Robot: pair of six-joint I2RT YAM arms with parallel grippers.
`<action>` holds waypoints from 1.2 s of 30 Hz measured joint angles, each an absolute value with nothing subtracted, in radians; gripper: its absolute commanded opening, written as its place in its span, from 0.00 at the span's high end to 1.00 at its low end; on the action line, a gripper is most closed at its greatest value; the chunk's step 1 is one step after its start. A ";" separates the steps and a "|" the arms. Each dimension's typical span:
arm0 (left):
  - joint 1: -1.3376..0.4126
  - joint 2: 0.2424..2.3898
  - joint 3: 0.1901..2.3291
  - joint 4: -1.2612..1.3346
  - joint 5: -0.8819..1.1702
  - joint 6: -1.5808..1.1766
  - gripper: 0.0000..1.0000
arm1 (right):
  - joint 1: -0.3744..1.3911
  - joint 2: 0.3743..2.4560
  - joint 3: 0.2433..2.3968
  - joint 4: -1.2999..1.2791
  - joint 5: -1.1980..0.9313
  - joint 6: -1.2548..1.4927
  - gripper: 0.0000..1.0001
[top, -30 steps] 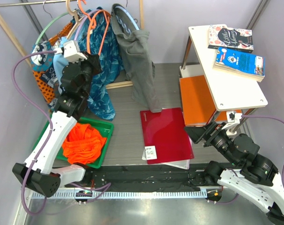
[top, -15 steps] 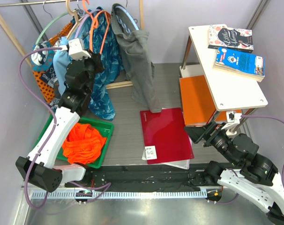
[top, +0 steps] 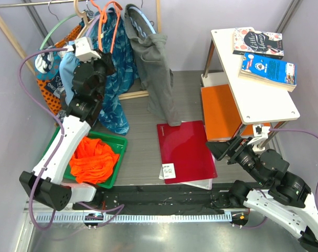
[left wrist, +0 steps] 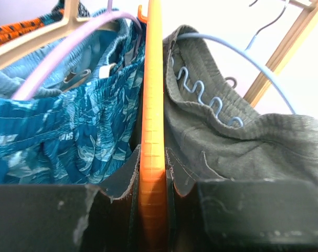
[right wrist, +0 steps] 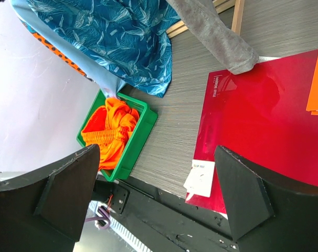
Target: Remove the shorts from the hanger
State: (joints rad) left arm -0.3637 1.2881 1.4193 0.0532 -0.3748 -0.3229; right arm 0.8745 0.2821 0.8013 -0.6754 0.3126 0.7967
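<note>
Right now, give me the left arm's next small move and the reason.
Probably settle the hanger's hook onto the rack rail before opening. The shorts already lie in the green bin, and the left gripper is clamped on the bare hanger among the hung clothes; whether the hook has caught the rail is not visible.

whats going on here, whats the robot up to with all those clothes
The left gripper is shut on the bare orange hanger, holding it up at the rack between the blue patterned shorts and the grey shorts. The orange shorts lie crumpled in the green bin, already off the hanger. The right gripper is open and holds nothing, hovering near the red folder.
</note>
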 measured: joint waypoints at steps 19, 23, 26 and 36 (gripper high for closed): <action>-0.360 1.365 1.423 0.079 -0.375 -0.299 1.00 | 0.875 0.287 0.796 -0.673 0.316 0.797 0.05; -0.359 1.383 1.423 0.088 -0.375 -0.290 1.00 | 0.875 0.306 0.792 -0.665 0.316 0.797 0.05; -0.359 1.407 1.424 0.094 -0.374 -0.279 1.00 | 0.875 0.310 0.787 -0.661 0.316 0.797 0.05; -0.358 1.433 1.424 0.107 -0.382 -0.253 0.79 | 0.875 0.319 0.778 -0.658 0.315 0.797 0.05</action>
